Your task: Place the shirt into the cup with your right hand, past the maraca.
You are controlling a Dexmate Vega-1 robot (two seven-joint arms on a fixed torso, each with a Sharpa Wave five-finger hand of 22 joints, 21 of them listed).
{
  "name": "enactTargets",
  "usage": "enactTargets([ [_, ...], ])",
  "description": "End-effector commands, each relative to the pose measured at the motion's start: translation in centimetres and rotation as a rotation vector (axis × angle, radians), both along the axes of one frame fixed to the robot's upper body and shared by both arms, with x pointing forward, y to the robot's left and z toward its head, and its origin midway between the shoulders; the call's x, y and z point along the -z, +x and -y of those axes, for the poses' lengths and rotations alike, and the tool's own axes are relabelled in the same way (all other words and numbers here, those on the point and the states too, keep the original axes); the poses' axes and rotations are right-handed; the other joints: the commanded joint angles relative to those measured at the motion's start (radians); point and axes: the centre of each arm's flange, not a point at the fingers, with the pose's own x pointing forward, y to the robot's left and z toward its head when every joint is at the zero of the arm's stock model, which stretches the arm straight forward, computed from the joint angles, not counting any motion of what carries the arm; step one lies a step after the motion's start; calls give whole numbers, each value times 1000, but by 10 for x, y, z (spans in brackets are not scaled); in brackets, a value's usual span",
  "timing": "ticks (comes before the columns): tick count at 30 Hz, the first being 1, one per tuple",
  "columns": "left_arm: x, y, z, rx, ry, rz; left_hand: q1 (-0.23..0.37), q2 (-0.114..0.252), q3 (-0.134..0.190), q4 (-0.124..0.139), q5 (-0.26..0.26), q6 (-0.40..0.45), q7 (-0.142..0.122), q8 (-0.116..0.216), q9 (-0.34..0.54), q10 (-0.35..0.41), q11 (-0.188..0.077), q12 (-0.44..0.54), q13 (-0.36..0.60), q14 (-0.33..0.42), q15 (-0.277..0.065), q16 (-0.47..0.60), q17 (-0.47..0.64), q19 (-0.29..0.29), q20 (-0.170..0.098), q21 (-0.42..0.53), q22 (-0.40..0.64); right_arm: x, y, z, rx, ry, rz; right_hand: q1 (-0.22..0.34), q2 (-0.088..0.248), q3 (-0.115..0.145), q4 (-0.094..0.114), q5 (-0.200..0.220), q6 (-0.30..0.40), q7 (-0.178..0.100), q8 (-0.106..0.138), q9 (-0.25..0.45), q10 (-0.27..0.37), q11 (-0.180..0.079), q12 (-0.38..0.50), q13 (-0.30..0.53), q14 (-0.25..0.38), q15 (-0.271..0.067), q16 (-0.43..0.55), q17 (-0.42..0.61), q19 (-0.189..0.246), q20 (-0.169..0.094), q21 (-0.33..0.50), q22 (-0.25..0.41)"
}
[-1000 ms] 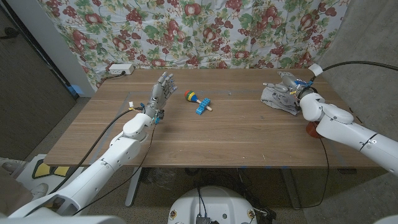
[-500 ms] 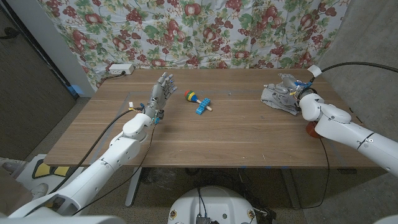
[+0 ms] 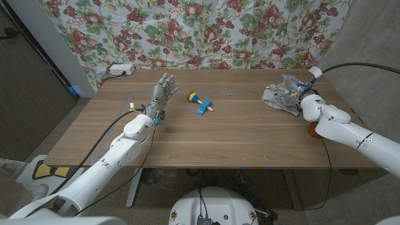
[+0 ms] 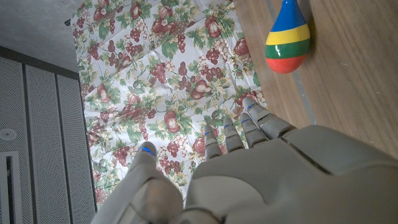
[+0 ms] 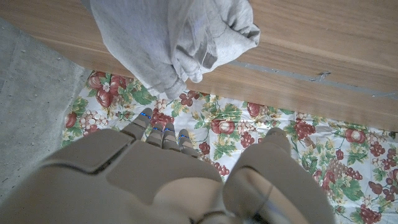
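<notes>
1 maraca [image 3: 193,97] mid-table touching blue block [image 3: 203,108], power strip [image 3: 120,69] far-left

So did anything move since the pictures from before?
Only a little: the right hand crept slightly farther over the gray shirt, open, not holding it. The left hand, the maraca and the blue block stayed put.

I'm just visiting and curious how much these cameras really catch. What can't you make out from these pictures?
- The cup: I can't find one; an orange-red thing in the head view is mostly hidden behind the right arm.
- Whether the right hand grips the shirt: too small in the head view; in the right wrist view the fingers sit apart from the cloth.
- The maraca: its handle is cut off by the left wrist view's edge.
</notes>
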Motion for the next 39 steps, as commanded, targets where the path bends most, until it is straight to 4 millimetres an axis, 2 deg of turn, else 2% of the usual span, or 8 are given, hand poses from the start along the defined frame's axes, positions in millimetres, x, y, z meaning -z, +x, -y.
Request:
enactTargets([
  [1, 0, -1, 1, -4, 3, -3, 4, 7, 4, -4, -5, 7, -7, -4, 4, 5, 5, 6, 2, -7, -39, 3, 2, -3, 0, 7, 4, 6, 5, 5, 27, 11, -14, 10, -2, 2, -7, 7, -14, 11, -2, 5, -8, 5, -3, 3, -6, 2, -1, 1, -2, 6, -4, 2],
  [13, 2, -3, 3, -8, 1, -6, 4, 8, 4, -5, -5, 7, -7, -4, 4, 4, 5, 6, 2, -7, -39, 3, 2, -3, -1, 7, 4, 9, 9, 13, 42, 15, -25, 15, -2, 1, -10, 12, -28, 31, -1, 6, -15, 11, -6, 3, -6, 10, -1, 1, 1, 7, -4, 2],
  [17, 2, -4, 4, -11, 1, -4, 4, 8, 4, -5, -6, 6, -7, -4, 4, 5, 4, 6, 2, -8, -38, 2, 2, -3, -1, 7, 4, 9, 11, 14, 38, 18, -28, 22, -2, 1, -13, 16, -33, 40, 1, 6, -15, 13, -5, 3, 1, 14, 2, 1, 25, 1, 4, 1],
  [23, 3, -5, 4, -11, -3, -7, 4, 8, 4, -6, -6, 8, -7, -4, 4, 5, 4, 6, 2, -7, -38, 3, 2, -2, -1, 7, 4, 10, 14, 16, 44, 25, -32, 28, -2, 1, -16, 20, -39, 52, 2, 6, -16, 21, -5, 3, 4, 20, 2, 1, 33, -1, 5, 1],
  [24, 4, -6, 4, -11, -2, -7, 4, 8, 4, -6, -6, 8, -7, -4, 4, 4, 5, 6, 2, -7, -38, 3, 2, -2, -1, 7, 4, 10, 14, 16, 43, 30, -34, 31, -3, 1, -18, 22, -40, 54, 3, 6, -16, 21, -5, 3, 14, 30, 5, 1, 37, -1, 6, 1],
  [39, 2, -5, 5, -4, 0, -6, 4, 10, 4, -8, -7, 9, -5, -4, 4, 6, 4, 6, 2, -7, -38, 3, 2, -2, -3, 7, 4, 12, 20, 19, 53, 47, -50, 39, -3, 0, -20, 28, -44, 69, 6, 7, -23, 28, -7, 4, 13, 33, 2, 1, 33, 3, 0, 0],
])
